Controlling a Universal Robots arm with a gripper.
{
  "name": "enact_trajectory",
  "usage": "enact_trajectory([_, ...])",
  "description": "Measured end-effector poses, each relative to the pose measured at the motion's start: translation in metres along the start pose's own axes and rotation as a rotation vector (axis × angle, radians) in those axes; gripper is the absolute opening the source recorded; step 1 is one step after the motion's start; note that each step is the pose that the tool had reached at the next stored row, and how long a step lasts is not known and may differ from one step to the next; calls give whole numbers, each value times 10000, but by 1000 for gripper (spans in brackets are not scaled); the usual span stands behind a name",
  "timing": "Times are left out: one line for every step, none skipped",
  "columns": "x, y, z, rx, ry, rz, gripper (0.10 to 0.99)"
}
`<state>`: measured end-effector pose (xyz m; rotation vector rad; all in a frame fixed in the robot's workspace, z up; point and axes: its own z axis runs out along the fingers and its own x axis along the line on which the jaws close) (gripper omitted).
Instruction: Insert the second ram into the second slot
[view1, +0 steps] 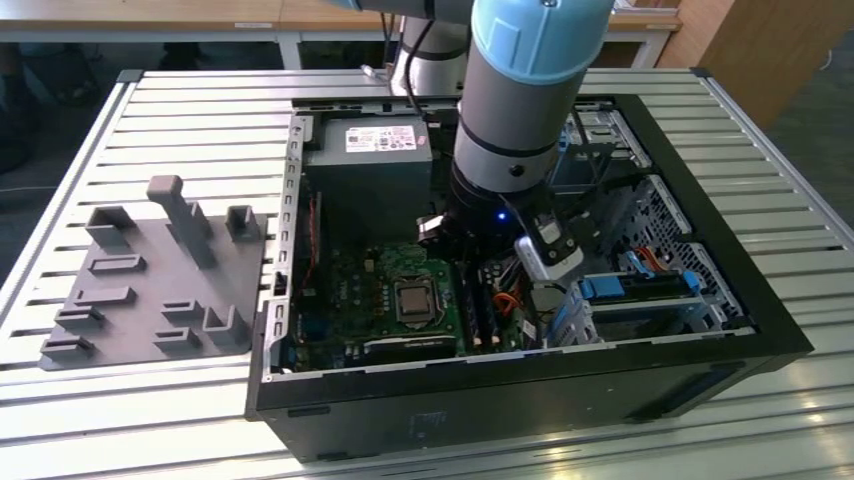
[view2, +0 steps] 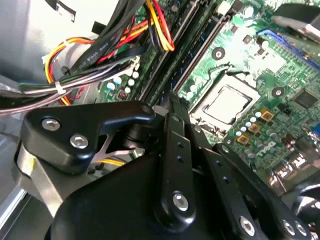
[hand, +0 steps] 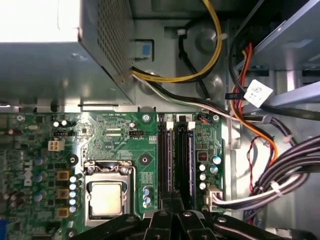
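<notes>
One arm (view1: 514, 100) reaches down into one open black computer case (view1: 534, 375); its gripper (hand: 172, 200) sits low over the green board (hand: 115, 135), with the fingers drawn together into a single narrow tip, seen in both wrist views (view2: 172, 100); whether they pinch anything between them I cannot tell.

In the first wrist view two dark sticks stand on edge side by side in the bank of black slots, just beside the one processor socket (hand: 106, 197); the second ram (hand: 169, 160), as best I can judge, is the stick nearer the socket, in line with the gripper tip, and its near end runs under that tip; the other stick (hand: 190, 160) lies just beside it, on the side away from the socket; whether the tip touches the ram is hidden by the fingers.

There is one grey power box (view1: 371, 160) at the far end of the case; one blue drive bracket (view1: 607, 287) toward the exterior view's right; one bundle of black cables (hand: 280, 175) beside the slots, with red, orange and yellow wires among them.

The case rests on a table (view1: 174, 110) of pale metal slats; one grey tray (view1: 147, 280) with upright pegs lies on it at the exterior view's left, well apart from the gripper; behind the table stand pale benches and a wooden panel (view1: 747, 40).
</notes>
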<state>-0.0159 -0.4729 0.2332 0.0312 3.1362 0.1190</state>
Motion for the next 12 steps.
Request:
enact_trajectory([0, 1, -16, 2, 0, 0, 106])
enact_trajectory([0, 2, -30, 1, 1, 0, 106])
enact_trajectory([0, 3, -43, 0, 0, 0, 106])
enact_trajectory([0, 4, -53, 0, 0, 0, 106])
enact_trajectory([0, 4, -60, 1, 0, 0, 106])
enact_trajectory([0, 5, -67, 1, 0, 0, 106])
enact_trajectory([0, 5, -72, 1, 0, 0, 106])
enact_trajectory([0, 6, -73, -1, -1, 0, 106])
enact_trajectory([0, 6, -73, -1, 0, 0, 106])
enact_trajectory([0, 5, -74, 1, 2, 0, 106])
enact_trajectory([0, 6, -74, 0, 2, 0, 106])
enact_trajectory([0, 6, -74, 1, 2, 0, 106])
